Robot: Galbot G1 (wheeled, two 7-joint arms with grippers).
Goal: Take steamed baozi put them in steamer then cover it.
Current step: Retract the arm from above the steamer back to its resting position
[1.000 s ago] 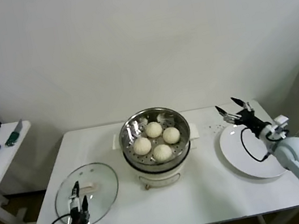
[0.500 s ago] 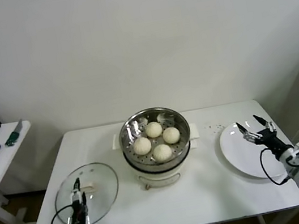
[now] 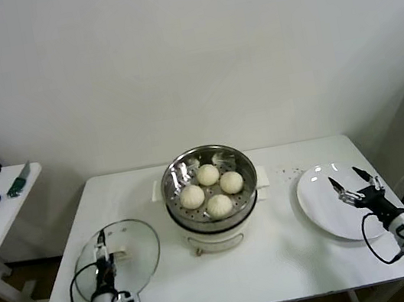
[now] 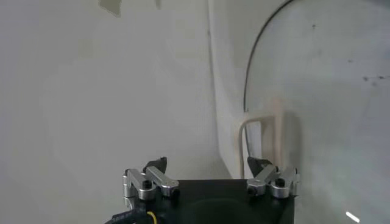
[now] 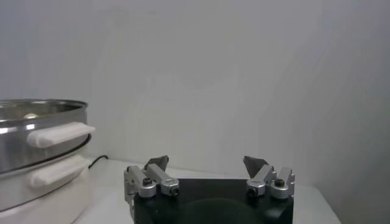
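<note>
Four steamed baozi (image 3: pixel 211 188) are sitting inside the steamer (image 3: pixel 206 167) mid-worktop (image 3: pixel 281 254); loading looks done, covering is pending. Cover (image 3: pixel 128 245) is lying flat at the worktop's left front. Left end effector (image 3: pixel 104 254), released and empty, is hovering over its left part by the handle. Right end effector (image 3: pixel 356 186), likewise released, is idling above the white plate (image 3: pixel 321 212). Next: clasping the handle.

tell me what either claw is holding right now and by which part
Nothing is held. The left claw is open over the lid; the right claw is open over the plate.
</note>
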